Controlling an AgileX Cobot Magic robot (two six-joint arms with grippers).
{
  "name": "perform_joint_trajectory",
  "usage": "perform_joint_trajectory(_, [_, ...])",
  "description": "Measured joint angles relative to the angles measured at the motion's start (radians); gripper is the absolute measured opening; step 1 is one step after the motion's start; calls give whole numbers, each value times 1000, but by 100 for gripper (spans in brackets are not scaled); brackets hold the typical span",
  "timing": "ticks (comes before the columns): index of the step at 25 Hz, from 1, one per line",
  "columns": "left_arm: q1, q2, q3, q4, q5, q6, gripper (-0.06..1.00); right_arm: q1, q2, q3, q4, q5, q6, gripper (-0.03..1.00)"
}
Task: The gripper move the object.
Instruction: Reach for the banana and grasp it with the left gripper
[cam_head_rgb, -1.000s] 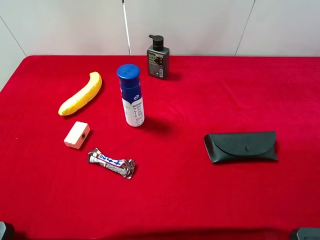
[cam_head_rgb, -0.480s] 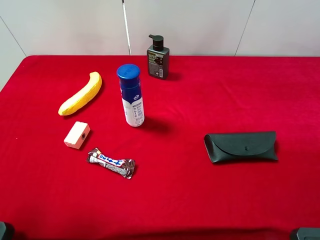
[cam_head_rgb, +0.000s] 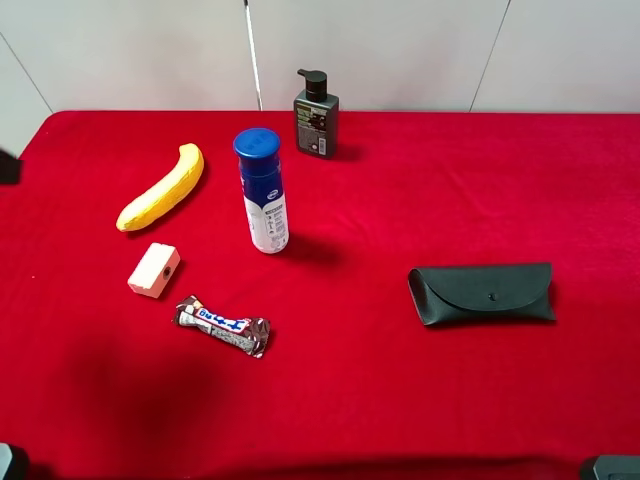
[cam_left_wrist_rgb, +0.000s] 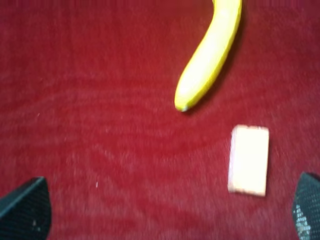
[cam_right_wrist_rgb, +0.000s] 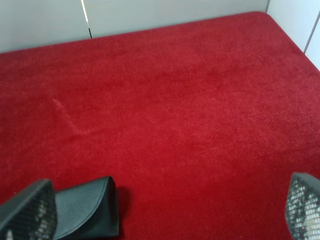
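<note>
While the high camera looks down on the red-covered table, six loose items lie on it, listed below with both pincers.

1. Banana: yellow, curved, smooth. It lies flat in the far left part of the table, set diagonally, with one tip toward the far edge and the other toward the left edge. It touches nothing and is not held.
2. Cream block: small, with a round hole in one face. It lies near the banana's lower tip, on the side of the table's near edge, and apart from it.
3. Candy bar: wrapped, flat, just beside the cream block and nearer the near edge.
4. Blue-capped bottle: white body, upright, near the banana on the side away from the left edge.
5. Dark pump bottle: upright, close to the far edge, beyond the blue-capped bottle.
6. Black case: flap closed, flat, in the right half of the table, well apart from the other items.

Left pincer: spread wide, with only red cloth between its fingertips. It faces the cream block and, beyond that, the banana's lower tip. It touches neither.

Right pincer: spread wide over bare cloth. One end of the black case lies just beside one fingertip.
</note>
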Motion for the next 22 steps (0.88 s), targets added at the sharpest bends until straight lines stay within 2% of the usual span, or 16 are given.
perform_joint_trajectory(14, [0, 445, -105, 0, -299, 0, 95, 0, 0, 0, 0, 0, 0, 69])
perform_joint_trajectory(22, [0, 654, -189, 0, -406, 0, 95, 0, 0, 0, 0, 0, 0, 69])
